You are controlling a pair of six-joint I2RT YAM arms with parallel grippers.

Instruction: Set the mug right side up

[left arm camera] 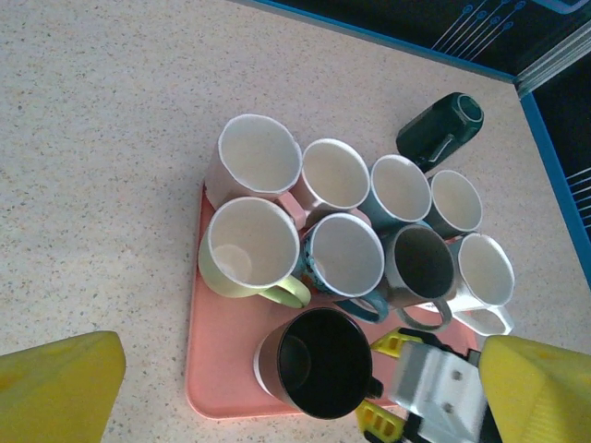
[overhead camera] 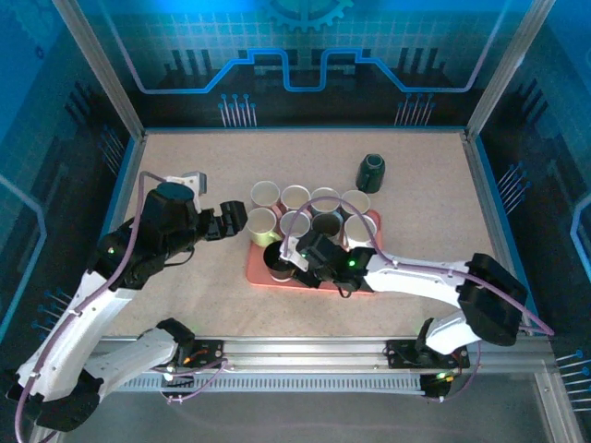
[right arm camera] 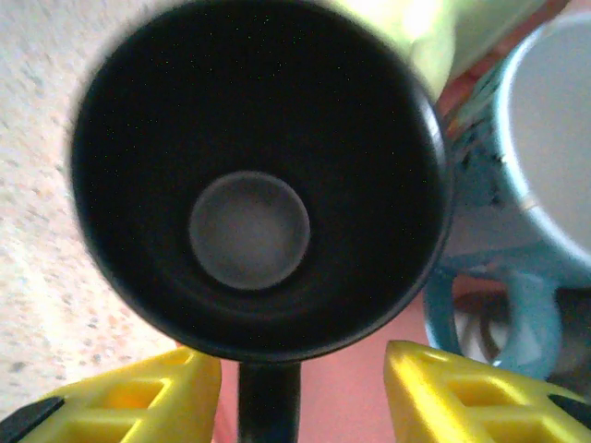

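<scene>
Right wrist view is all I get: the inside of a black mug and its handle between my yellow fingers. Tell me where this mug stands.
Observer: The black mug stands mouth up at the near left corner of the pink tray.
Operator: Report any mug that is not mouth up.
Observer: One dark green mug sits off the tray, farther back on the table. It shows its base end rather than its mouth.
Operator: Give me the left arm's position.
Observer: The left gripper hovers open beside the yellow-green mug, at the tray's left edge.
</scene>
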